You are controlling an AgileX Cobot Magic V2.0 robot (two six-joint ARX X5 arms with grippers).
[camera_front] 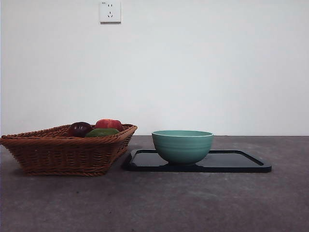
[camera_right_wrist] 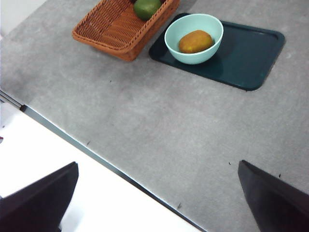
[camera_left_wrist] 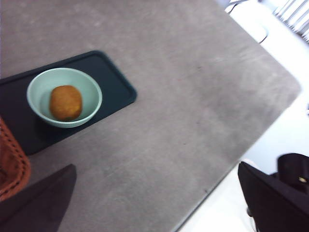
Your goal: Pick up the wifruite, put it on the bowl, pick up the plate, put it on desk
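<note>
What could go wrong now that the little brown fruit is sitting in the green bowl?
The bowl stands on the black tray, near its basket-side end. If the tray is lifted next, a tilt might slide the bowl or roll the wifruite out. The wicker basket sits close beside the tray, so a gripper reaching for that end could bump it. Both grippers, left and right, hang open, far from everything.

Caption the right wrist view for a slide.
Wifruite in the bowl on the black tray, beside the basket.
</note>
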